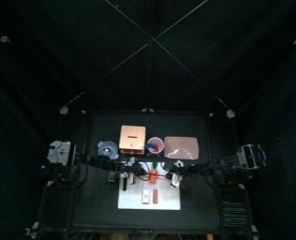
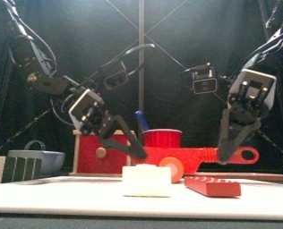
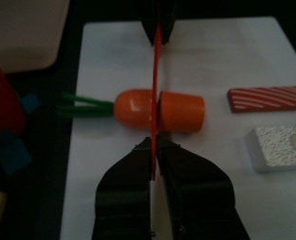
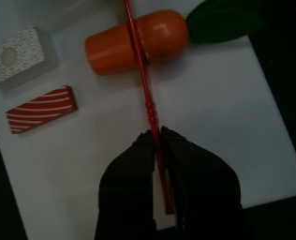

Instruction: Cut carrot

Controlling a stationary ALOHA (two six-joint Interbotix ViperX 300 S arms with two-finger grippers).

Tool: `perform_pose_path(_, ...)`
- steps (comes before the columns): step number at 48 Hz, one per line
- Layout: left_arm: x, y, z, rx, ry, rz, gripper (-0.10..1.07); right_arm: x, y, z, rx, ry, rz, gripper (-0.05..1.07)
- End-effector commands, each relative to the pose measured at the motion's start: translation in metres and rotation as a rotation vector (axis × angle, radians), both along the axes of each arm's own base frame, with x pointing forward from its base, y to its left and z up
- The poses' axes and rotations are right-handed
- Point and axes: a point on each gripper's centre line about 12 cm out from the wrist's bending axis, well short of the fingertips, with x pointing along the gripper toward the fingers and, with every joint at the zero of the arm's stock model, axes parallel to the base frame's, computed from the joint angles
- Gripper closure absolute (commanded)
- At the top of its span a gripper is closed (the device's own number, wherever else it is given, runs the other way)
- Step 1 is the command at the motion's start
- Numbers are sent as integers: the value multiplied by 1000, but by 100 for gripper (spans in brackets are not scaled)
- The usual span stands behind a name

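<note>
The carrot is a stubby orange toy with a green top, lying on the white board. It also shows in the right wrist view and the front view. A thin red knife blade, seen edge-on, lies across the carrot's middle. My left gripper is shut on the blade. My right gripper is shut on a red blade that crosses the carrot too. Both hold one knife. In the top view both grippers are over the board, apart.
A red-and-white striped piece and a white block lie on the board beside the carrot. Behind the board stand a tan box and a pinkish dish. A red cup shows in the front view.
</note>
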Motion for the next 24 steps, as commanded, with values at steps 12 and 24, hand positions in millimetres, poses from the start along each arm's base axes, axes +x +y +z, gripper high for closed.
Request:
perform_pose_path(12,1,4,-10,-25,17,44,55,13,3,-8,14,21,-11,81)
perform_pose_path(24,-6,0,1,-24,6,33,55,13,11,0,23,-5,7,81)
